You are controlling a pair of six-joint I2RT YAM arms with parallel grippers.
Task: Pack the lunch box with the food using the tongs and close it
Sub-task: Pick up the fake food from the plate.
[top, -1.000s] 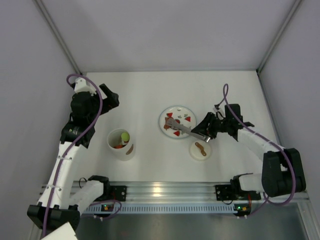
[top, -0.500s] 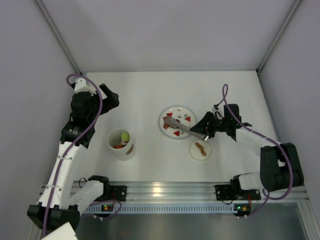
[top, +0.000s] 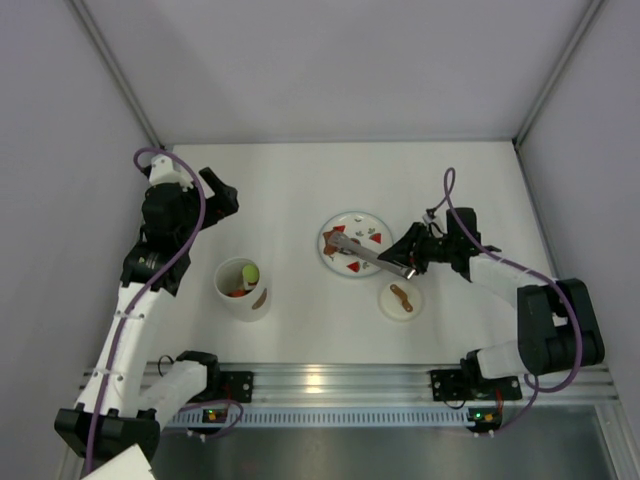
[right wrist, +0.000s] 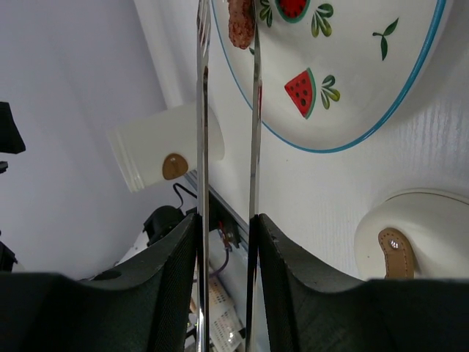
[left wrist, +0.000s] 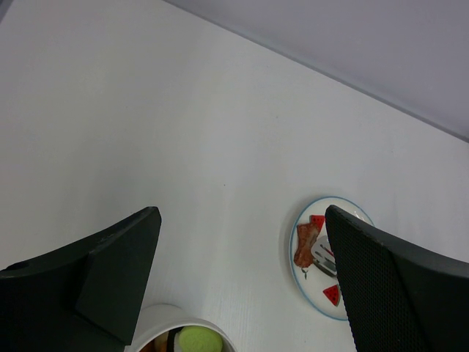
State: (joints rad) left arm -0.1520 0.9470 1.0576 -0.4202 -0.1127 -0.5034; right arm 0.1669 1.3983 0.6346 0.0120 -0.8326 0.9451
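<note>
Silvery tongs (top: 372,257) clamped in right tool (top: 408,258). Long axis diagonal, tips pointing far-left over watermelon-print plate (top: 356,214). Brown food piece (right wrist: 240,22) between tong arms. Left tool (left wrist: 242,249) spread wide, holding nothing. Lunch box (top: 238,306) upright on bench (top: 300,180), uncovered, food (top: 245,277) inside. Lid (top: 400,300) beside plate.

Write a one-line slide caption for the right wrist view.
Right gripper holds the tongs, their tips flanking a brown food piece on the watermelon-print plate.

Watermelon-printed plate (top: 357,219) on white table (top: 290,185)
</note>
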